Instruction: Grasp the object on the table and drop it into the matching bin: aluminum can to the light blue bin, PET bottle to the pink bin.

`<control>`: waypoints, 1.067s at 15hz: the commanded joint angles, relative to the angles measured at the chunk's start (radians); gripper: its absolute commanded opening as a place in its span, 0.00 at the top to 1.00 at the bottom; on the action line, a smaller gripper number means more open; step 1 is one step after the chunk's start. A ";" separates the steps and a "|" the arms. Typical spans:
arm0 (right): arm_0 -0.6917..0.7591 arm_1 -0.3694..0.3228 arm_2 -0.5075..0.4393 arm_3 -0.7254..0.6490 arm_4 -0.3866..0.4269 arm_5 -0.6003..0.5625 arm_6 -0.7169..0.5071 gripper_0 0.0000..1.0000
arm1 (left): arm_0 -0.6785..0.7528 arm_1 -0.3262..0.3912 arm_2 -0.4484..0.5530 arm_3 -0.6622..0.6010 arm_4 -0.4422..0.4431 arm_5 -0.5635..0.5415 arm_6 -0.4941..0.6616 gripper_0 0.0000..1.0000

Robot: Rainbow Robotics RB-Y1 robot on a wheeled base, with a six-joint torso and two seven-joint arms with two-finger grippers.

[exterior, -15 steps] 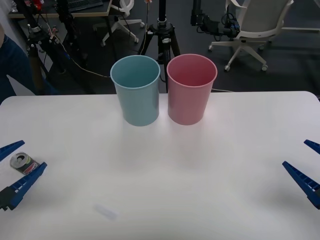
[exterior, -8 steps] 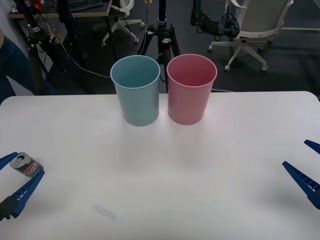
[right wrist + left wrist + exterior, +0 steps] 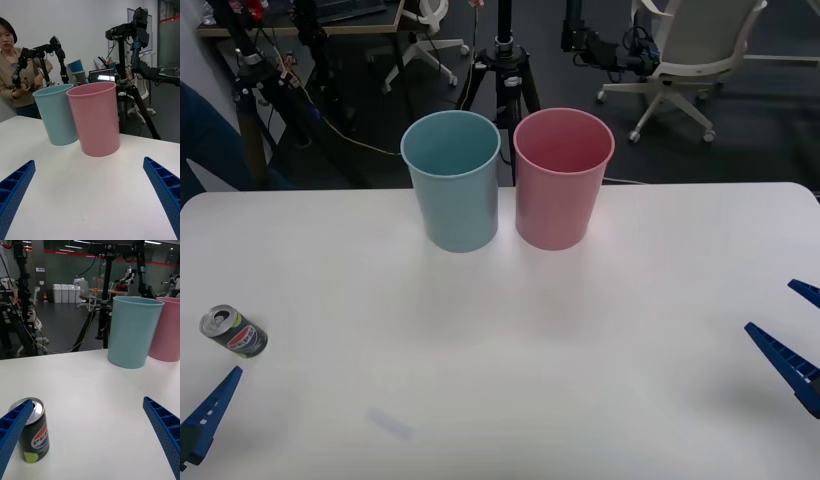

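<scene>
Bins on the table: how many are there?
2. The light blue bin stands at the table's far edge; the pink bin stands beside it on the robot's right.

A black tripod stands on the dark floor behind the tabletop, with a white office chair farther off to its right. A row of white waste bins lines the far wall beside a second white chair.
</scene>
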 commanded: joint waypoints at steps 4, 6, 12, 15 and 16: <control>0.000 0.000 0.000 0.000 0.000 0.000 0.000 0.00 | -0.045 0.001 0.007 0.166 0.040 -0.007 -0.079 0.00; 0.000 0.000 0.000 0.000 0.000 0.000 0.000 0.00 | -0.060 -0.002 -0.001 0.183 0.035 -0.008 -0.091 0.00; 0.000 0.000 0.000 0.000 0.000 0.000 0.000 0.00 | -0.194 -0.003 -0.044 0.390 0.088 -0.077 -0.244 0.00; 0.000 0.000 0.000 0.000 0.000 0.000 0.000 0.00 | -0.281 -0.003 -0.021 0.522 0.089 -0.128 -0.315 0.00; 0.000 0.000 0.000 0.000 0.000 0.000 0.000 0.00 | -0.310 -0.002 -0.011 0.566 0.088 -0.140 -0.332 0.00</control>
